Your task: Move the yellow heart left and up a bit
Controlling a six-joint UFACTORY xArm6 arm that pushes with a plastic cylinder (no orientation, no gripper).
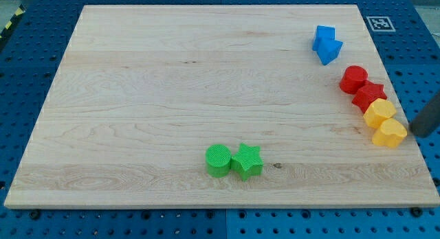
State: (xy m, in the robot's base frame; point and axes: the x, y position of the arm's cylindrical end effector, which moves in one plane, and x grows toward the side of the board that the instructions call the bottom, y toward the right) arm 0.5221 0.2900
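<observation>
The yellow heart (390, 134) lies near the board's right edge, the lowest block in a slanted row. Just above and left of it, touching, is a yellow hexagon (379, 112). My dark rod comes in from the view's right edge. My tip (413, 132) is just right of the yellow heart, very close to it or touching; I cannot tell which.
A red star (369, 95) and a red circle (353, 79) continue the row up and left. Two blue blocks (326, 44) sit together at the upper right. A green circle (218, 160) and a green star (246, 161) touch near the bottom middle. The board's right edge (405, 115) is close by.
</observation>
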